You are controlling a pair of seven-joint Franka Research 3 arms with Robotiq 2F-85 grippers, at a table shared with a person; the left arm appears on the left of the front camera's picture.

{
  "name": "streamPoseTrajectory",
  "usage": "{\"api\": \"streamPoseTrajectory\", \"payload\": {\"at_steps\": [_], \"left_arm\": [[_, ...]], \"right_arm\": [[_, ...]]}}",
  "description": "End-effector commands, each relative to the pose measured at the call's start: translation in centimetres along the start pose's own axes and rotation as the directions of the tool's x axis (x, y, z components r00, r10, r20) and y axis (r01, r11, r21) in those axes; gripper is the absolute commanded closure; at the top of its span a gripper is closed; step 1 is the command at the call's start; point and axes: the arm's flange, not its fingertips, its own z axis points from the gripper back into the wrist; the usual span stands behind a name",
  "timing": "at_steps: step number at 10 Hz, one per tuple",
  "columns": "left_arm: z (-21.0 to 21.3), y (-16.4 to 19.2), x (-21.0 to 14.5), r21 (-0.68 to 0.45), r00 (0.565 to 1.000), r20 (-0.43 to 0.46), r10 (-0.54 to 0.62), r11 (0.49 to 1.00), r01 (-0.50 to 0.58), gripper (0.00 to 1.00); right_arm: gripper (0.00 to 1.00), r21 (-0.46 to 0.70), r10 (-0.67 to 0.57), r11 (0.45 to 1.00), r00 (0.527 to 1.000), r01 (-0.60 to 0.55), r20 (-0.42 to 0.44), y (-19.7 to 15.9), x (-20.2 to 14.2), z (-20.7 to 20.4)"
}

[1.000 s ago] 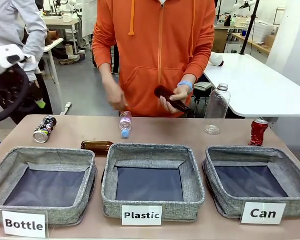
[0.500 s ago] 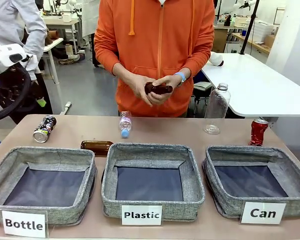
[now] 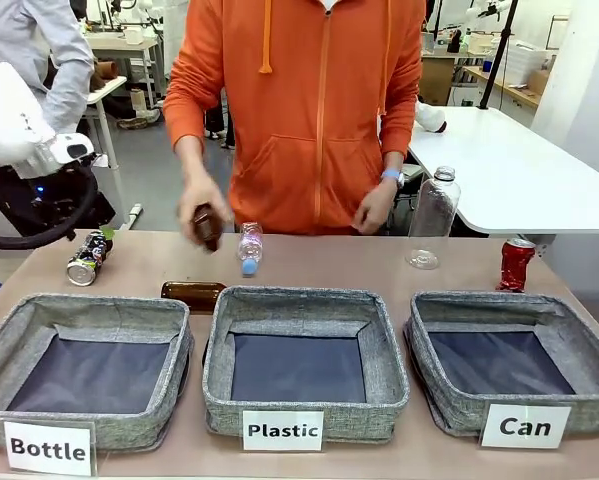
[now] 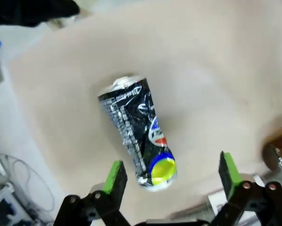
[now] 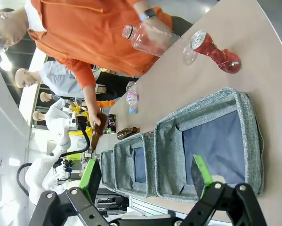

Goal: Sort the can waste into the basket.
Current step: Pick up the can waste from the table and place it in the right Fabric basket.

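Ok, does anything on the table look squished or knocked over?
Yes. The red can, standing at the far right behind the Can basket, has a crumpled, dented body. The dark can lies on its side at the left, and a brown bottle lies flat behind the Bottle basket.

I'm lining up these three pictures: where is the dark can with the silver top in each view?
Front view: dark can at far left, lying at mid-height.
Left wrist view: dark can at centre, lying tilted.
Right wrist view: dark can left of centre, small, at mid-height.
Shared landmark: the lying brown bottle, near it in every view.
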Motion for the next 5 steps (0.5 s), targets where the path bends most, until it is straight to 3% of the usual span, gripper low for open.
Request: {"api": "streamPoseTrajectory", "payload": {"at_steps": [1,3,4,5], "left_arm": [[10.1,5.3,-5.8,-0.21,0.989,0.055,-0.139,0.967,0.147,0.0],[18.5,14.5,-17.5,-0.416,0.948,0.227,-0.222,0.858,0.301,0.0],[19.4,17.8,-21.3,-0.491,0.947,0.272,-0.168,0.823,0.287,0.0],[19.2,20.6,-24.9,-0.588,0.928,0.347,-0.137,0.739,0.329,0.0]], "right_arm": [[0.0,0.03,0.026,0.999,1.0,-0.026,0.015,0.0,0.4,0.0],[0.0,0.03,0.026,0.999,1.0,-0.026,0.015,0.0,0.4,0.0],[0.0,0.03,0.026,0.999,1.0,-0.026,0.015,0.0,0.4,0.0],[0.0,0.03,0.026,0.999,1.0,-0.026,0.015,0.0,0.4,0.0]]}}
